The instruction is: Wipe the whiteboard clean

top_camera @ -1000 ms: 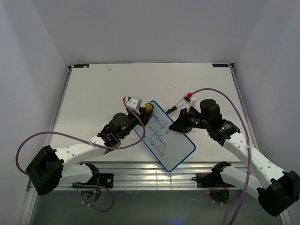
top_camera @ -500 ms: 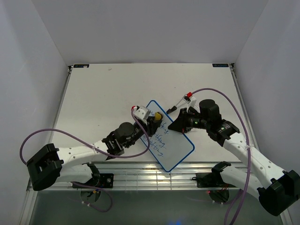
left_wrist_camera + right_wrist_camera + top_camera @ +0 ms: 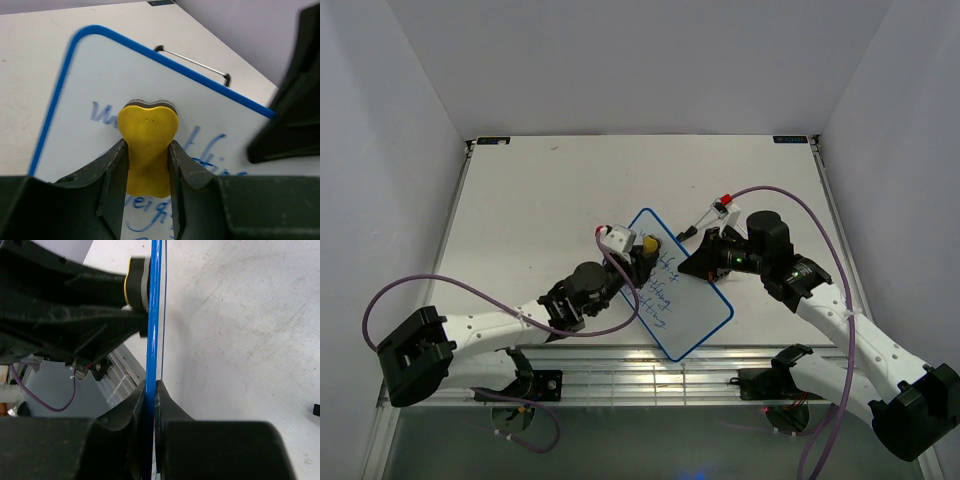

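Left gripper [image 3: 146,155] clamps a yellow eraser [image 3: 148,125], pressed on the whiteboard [image 3: 165,80] just ahead. Right gripper [image 3: 151,390] is closed on the whiteboard's rim.

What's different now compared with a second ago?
The left gripper, squeezing the yellow eraser, slid from the whiteboard's upper-left edge onto its written face. The right gripper stayed clamped on the board's right edge; the board barely shifted, and blue writing remains.

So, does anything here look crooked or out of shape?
Yes. The whiteboard is turned diagonally to the table edges, its rim pinched by the right gripper. The yellow eraser is squeezed out of shape in the left gripper, bulging above the fingers. Nothing looks spilled or broken.
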